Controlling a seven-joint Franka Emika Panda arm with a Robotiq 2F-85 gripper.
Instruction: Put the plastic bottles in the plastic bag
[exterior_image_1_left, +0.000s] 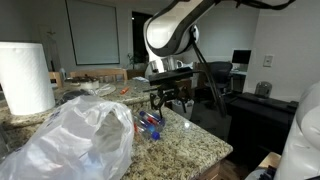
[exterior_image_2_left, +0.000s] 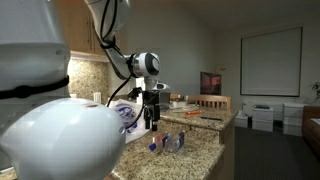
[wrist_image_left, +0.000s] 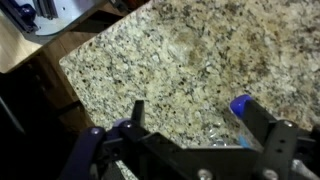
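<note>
My gripper (exterior_image_1_left: 170, 103) hangs open well above the granite counter, over the plastic bottles (exterior_image_1_left: 150, 122). In the wrist view the gripper (wrist_image_left: 197, 110) is well above a clear bottle (wrist_image_left: 215, 132) lying on the stone. That bottle's blue cap (wrist_image_left: 240, 104) sits well below one finger (wrist_image_left: 265, 128). In an exterior view two small bottles (exterior_image_2_left: 170, 143) lie under the gripper (exterior_image_2_left: 152, 120). The crinkly translucent plastic bag (exterior_image_1_left: 75, 140) bulges on the counter beside them; its blue print (exterior_image_2_left: 126, 114) also shows.
A white paper towel roll (exterior_image_1_left: 25, 78) stands behind the bag. The counter's edge (exterior_image_1_left: 215, 150) drops off close beside the bottles, and its corner (wrist_image_left: 62, 62) shows in the wrist view. A dining table with chairs (exterior_image_2_left: 205, 112) and a black desk (exterior_image_1_left: 255, 105) stand beyond.
</note>
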